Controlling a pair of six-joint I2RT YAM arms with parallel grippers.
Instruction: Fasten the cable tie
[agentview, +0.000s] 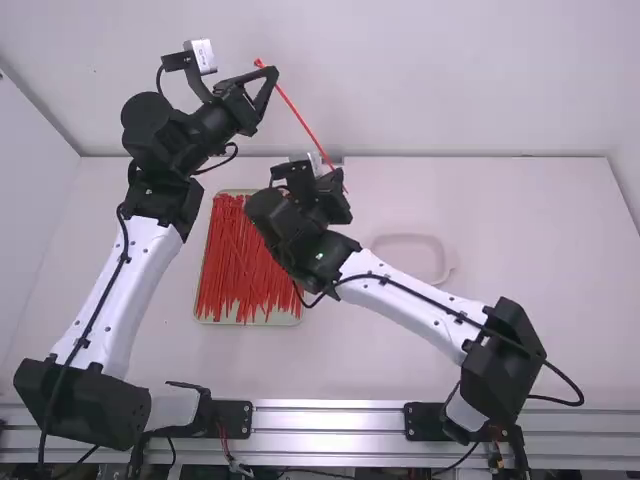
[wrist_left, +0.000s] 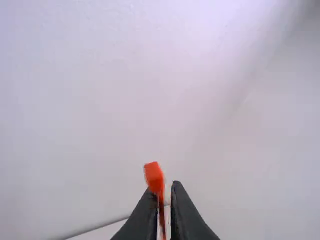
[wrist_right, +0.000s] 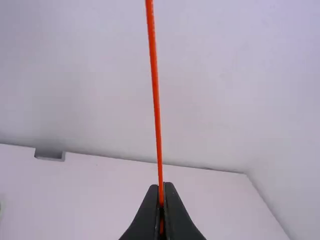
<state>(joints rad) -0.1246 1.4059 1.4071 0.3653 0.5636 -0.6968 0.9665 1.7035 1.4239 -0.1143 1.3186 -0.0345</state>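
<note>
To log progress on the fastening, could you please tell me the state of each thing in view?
cable tie: unfastened, straight, off the table.
left gripper: shut on the cable tie at its head end.
right gripper: shut on the cable tie's strap.
spare ties: loose, piled in the tray.

A cable tie (agentview: 298, 110) stretches straight from the left end effector (agentview: 262, 72) to the right end effector (agentview: 338, 182), barring the gap between them. The wall (agentview: 450, 70) stands close behind both. Below them lie a tray of ties (agentview: 245, 262) and a white dish (agentview: 412, 255). Bare desk (agentview: 540, 220) spreads right of the right end effector.
</note>
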